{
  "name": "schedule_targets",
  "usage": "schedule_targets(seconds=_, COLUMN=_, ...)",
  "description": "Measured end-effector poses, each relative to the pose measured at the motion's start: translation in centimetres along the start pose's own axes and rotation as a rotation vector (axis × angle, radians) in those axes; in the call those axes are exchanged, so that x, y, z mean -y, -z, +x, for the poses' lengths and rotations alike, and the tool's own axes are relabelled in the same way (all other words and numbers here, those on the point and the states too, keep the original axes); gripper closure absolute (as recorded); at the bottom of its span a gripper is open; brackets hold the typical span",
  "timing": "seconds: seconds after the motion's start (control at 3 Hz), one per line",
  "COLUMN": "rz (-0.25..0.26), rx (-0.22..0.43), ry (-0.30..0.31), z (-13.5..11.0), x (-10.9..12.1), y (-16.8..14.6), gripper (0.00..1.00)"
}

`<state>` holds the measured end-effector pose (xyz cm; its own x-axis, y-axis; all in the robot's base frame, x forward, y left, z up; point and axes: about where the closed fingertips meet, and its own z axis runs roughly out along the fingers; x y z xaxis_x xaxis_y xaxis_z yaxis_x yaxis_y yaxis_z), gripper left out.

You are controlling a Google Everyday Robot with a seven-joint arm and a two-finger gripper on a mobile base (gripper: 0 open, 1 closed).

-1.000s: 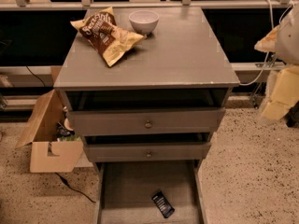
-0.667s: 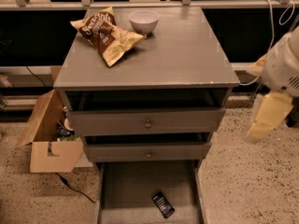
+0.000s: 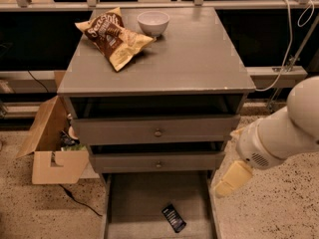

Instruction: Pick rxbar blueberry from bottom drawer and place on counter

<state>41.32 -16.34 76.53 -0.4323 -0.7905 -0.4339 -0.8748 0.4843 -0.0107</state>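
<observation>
The rxbar blueberry (image 3: 174,218), a small dark bar with pale print, lies flat on the grey floor of the open bottom drawer (image 3: 139,203), near its front right. The counter (image 3: 194,54) is the grey cabinet top above. My gripper (image 3: 230,179), pale yellow at the end of the white arm, hangs at the drawer's right edge, above and to the right of the bar and apart from it. It holds nothing that I can see.
A brown-and-yellow chip bag (image 3: 112,34) and a white bowl (image 3: 153,23) sit at the counter's back left. Two closed-looking knob drawers (image 3: 157,132) are above the bottom one. An open cardboard box (image 3: 50,151) stands on the floor at the left.
My arm has swung from the far right down and to the left, bringing the gripper to the right edge of the bottom drawer. The bar has not moved.
</observation>
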Motion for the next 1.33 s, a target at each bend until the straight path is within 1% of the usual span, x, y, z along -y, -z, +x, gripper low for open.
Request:
schedule_targets(seconds=0.33, rz=0.057, rx=0.035, ry=0.0, z=-0.8, x=1.2, y=-0.3, gripper=0.0)
schedule_targets(seconds=0.67, rz=0.057, rx=0.035, ry=0.0, z=-0.8, x=1.2, y=-0.3, gripper=0.0)
schedule_targets(seconds=1.0, rz=0.082, rx=0.039, ry=0.032, z=0.2, x=0.8, y=-2.7, gripper=0.0)
schedule_targets(seconds=1.33, rz=0.051, rx=0.054, ry=0.075, z=3.6, x=-1.7, y=-9.9, gripper=0.0)
